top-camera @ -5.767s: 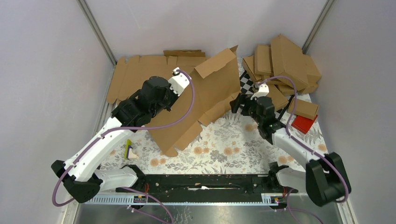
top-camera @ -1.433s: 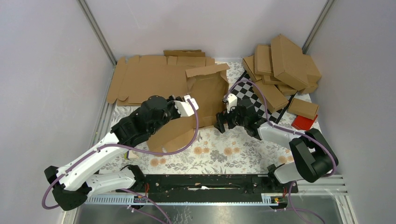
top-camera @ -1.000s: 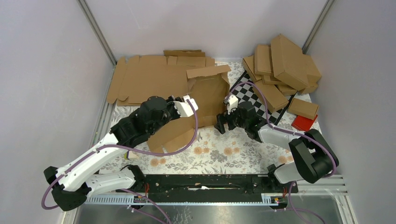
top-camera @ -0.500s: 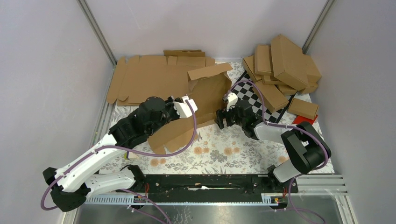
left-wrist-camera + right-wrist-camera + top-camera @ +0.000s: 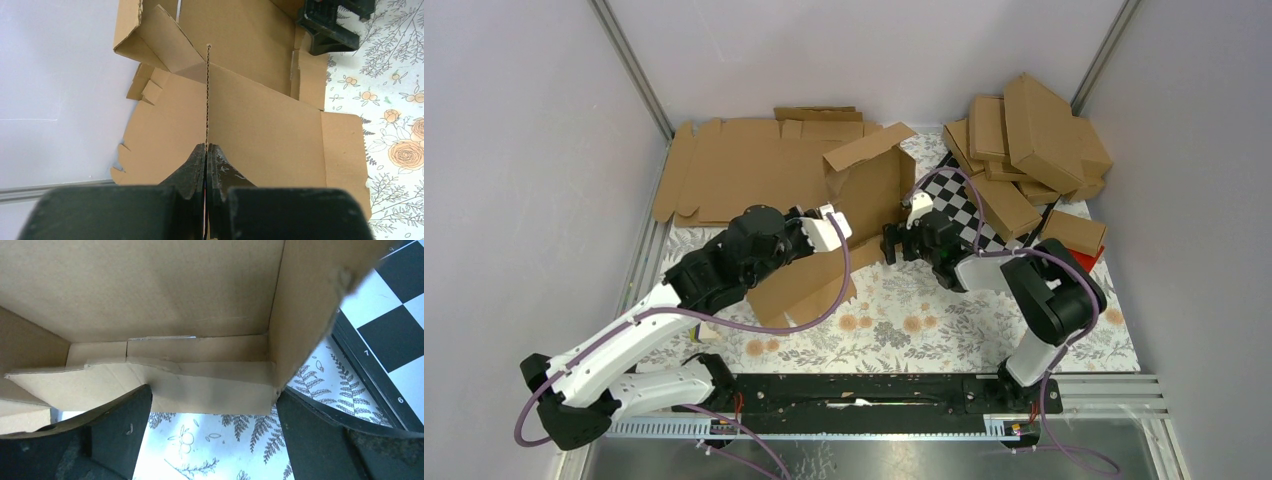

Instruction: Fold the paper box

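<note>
Two hands shared the work on the paper box (image 5: pixel 869 190), which stood half folded on the bench (image 5: pixel 924 325), between both hands. The left hand (image 5: pixel 206 149) had its fingers pressed together on the thin edge of one upright panel of the box. In the left wrist view this panel ran straight away from the fingertips, seen edge-on. I think this grip was there to hold the panel upright and to stop the whole piece from sliding while the other side was worked.

The right hand (image 5: pixel 212 395) had its fingers wide apart, one at each side of a low flap at the corner of the box, and they clamped nothing. Whether they touched the cardboard I could not tell. Just beyond this hand one side wall stood upright, and its top flap leaned outward. To my judgement, the open hand was placed so in order to push or tuck that low flap inward next.

Beyond the left hand lay the flat cardboard sheets (image 5: pixel 744 165). Beyond the right hand were the checkered board (image 5: pixel 964 195) and a pile of folded boxes (image 5: pixel 1034 130), apart from the work.
</note>
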`<control>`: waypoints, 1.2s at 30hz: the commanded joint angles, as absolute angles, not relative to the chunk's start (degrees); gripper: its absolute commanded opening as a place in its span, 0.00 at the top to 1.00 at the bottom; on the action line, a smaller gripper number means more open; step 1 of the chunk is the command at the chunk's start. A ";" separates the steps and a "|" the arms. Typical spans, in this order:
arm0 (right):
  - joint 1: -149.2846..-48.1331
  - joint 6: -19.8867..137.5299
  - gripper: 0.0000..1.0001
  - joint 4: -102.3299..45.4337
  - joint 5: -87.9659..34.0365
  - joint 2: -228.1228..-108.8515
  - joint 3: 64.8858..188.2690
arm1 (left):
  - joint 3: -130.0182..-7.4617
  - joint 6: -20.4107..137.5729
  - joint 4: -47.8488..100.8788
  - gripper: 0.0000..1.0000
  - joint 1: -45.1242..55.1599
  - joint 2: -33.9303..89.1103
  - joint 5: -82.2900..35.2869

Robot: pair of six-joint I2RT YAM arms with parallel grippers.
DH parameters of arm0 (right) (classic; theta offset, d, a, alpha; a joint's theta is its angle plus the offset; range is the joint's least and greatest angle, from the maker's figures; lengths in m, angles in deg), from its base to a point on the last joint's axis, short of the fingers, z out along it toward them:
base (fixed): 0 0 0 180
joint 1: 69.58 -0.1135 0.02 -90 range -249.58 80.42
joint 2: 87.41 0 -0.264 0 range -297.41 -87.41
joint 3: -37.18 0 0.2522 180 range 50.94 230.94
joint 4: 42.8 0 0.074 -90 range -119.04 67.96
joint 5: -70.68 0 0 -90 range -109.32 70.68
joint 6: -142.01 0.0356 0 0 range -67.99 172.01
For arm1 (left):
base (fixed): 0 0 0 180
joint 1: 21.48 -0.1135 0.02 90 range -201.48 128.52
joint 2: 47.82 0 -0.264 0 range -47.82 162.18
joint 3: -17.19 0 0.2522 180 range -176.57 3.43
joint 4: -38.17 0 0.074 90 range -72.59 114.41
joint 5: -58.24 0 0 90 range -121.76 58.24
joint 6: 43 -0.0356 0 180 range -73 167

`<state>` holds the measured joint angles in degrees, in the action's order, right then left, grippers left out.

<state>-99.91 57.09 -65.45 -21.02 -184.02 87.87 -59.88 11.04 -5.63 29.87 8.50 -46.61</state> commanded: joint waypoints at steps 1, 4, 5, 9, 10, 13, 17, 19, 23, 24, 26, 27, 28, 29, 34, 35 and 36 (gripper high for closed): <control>-100.43 58.29 0.00 -67.62 -17.77 -187.77 91.57 | -62.23 12.69 -4.33 1.00 30.21 9.03 -43.63; -100.39 60.17 0.00 -68.62 -17.77 -189.41 91.82 | -62.55 12.79 -4.88 1.00 30.22 9.44 -43.45; -100.42 60.44 0.00 -69.58 -17.98 -189.66 91.54 | -62.61 12.71 -5.10 1.00 30.21 9.59 -43.45; -100.43 61.16 0.00 -71.54 -17.47 -190.86 91.83 | -63.61 13.02 -6.48 1.00 30.28 10.88 -43.46; -100.44 61.06 0.00 -70.60 -16.95 -191.49 92.67 | -63.85 13.10 -6.74 1.00 30.23 11.09 -43.39; -100.42 60.74 0.00 -66.41 -13.76 -193.13 95.16 | -63.91 13.19 -6.79 1.00 30.24 11.16 -43.47; -101.08 60.50 0.00 -63.12 -8.48 -193.15 95.06 | -63.98 13.44 -6.70 1.00 30.27 11.16 -43.99; -102.46 58.94 0.00 -62.46 -5.68 -193.37 94.76 | -64.22 13.54 -6.72 1.00 30.28 11.31 -43.89; -104.70 57.64 0.00 -59.81 -2.51 -194.25 94.76 | -64.86 13.70 -6.78 1.00 30.28 12.06 -44.26; -105.25 57.63 0.00 -59.73 -2.46 -194.35 94.31 | -65.00 13.80 -6.79 1.00 30.27 12.41 -44.44; -106.04 58.11 0.00 -59.91 -1.70 -194.58 92.94 | -65.41 14.06 -6.86 1.00 30.28 12.93 -44.97; -106.25 58.27 0.00 -60.11 -1.18 -194.75 92.26 | -65.65 14.21 -7.00 1.00 30.27 13.20 -45.30; -106.31 58.64 0.00 -60.23 -0.51 -194.94 91.77 | -65.80 14.33 -7.12 1.00 30.23 13.37 -45.40; -106.28 59.02 0.00 -60.12 0.41 -195.17 91.52 | -65.82 14.51 -7.12 1.00 30.26 13.38 -45.27; -106.28 60.44 0.00 -58.83 0.11 -194.09 92.57 | -66.08 14.81 -7.16 1.00 30.27 13.03 -45.02; -106.32 60.97 0.00 -58.76 -0.67 -193.19 92.68 | -66.13 14.75 -7.31 1.00 30.25 12.91 -45.17; -106.20 61.41 0.01 -58.86 -1.98 -192.04 92.55 | -66.11 14.79 -7.32 1.00 30.25 12.66 -45.28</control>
